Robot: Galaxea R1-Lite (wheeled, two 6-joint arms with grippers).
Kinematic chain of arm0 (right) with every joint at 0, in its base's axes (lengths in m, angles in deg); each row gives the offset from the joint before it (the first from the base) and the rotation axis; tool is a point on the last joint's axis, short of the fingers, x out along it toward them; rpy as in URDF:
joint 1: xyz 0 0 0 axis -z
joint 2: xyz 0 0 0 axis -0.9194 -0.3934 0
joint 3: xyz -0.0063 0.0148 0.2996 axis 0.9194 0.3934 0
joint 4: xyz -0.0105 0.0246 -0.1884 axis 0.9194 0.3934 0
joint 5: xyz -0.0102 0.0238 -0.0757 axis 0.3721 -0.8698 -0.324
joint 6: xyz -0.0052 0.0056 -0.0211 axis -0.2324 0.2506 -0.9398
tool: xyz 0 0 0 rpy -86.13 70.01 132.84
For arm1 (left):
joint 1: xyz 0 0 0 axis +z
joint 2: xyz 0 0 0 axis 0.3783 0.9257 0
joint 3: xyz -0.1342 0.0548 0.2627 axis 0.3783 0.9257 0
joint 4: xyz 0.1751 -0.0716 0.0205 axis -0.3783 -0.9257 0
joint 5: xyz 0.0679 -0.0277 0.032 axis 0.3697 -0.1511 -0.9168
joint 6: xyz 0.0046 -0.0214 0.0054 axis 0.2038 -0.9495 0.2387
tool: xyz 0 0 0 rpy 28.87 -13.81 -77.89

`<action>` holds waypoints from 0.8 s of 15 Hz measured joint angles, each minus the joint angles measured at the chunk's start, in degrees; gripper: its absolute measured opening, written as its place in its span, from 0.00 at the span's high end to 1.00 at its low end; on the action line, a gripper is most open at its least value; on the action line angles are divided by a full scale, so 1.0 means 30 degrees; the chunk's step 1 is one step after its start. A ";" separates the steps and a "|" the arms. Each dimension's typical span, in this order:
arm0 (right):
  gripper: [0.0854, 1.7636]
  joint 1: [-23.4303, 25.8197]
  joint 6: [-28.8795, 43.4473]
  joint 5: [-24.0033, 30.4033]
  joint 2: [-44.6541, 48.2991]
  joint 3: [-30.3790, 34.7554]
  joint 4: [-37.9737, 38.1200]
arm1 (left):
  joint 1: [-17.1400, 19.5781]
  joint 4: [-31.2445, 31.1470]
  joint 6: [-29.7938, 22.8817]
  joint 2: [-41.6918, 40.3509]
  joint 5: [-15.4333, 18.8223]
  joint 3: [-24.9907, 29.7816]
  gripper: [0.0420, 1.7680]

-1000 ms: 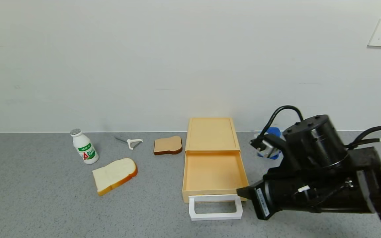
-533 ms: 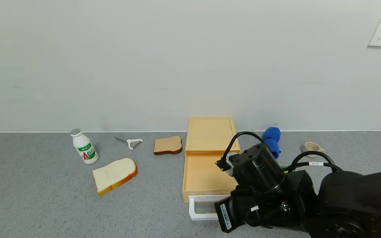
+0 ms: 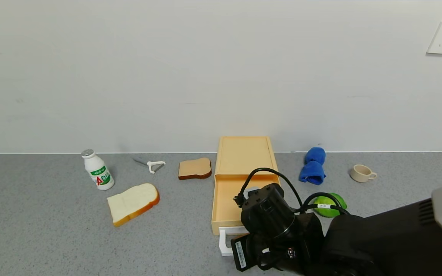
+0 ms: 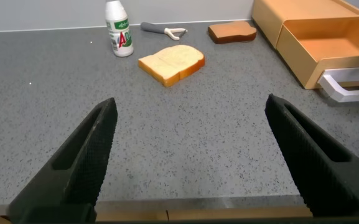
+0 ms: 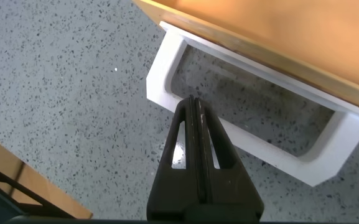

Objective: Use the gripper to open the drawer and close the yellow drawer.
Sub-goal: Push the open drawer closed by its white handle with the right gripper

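The pale yellow drawer (image 3: 226,199) stands pulled out of its case (image 3: 244,153), the tray open and empty. Its white loop handle (image 3: 224,242) lies at the near end, mostly hidden under my right arm (image 3: 274,234) in the head view. In the right wrist view my right gripper (image 5: 193,102) is shut and empty, with its tip over the front bar of the handle (image 5: 272,155), below the drawer front (image 5: 279,31). My left gripper (image 4: 190,102) is open and empty over the table's near edge, left of the drawer (image 4: 335,46).
A milk bottle (image 3: 98,170), a peeler (image 3: 151,165), a brown toast slice (image 3: 194,168) and a white bread slice (image 3: 132,203) lie left of the drawer. A blue cloth (image 3: 313,165), a cup (image 3: 362,173) and a green fruit (image 3: 330,203) lie right of it. The wall is close behind.
My right arm has swung left and nearer, from beside the drawer's right front corner to over the white handle, uncovering the cloth, cup and fruit. The drawer has not moved.
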 joint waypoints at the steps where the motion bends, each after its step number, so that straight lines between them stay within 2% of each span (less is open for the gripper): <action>1: 0.98 -0.0008 -0.0008 -0.0016 -0.0175 -0.0106 0.0000 | 0.0000 0.0000 0.0000 0.0000 0.0000 0.0000 0.03; 12: 0.98 0.0183 -0.0016 -0.0723 -0.2068 -0.2032 0.0037 | 0.0000 0.0008 -0.0008 0.0008 0.0008 0.0000 0.03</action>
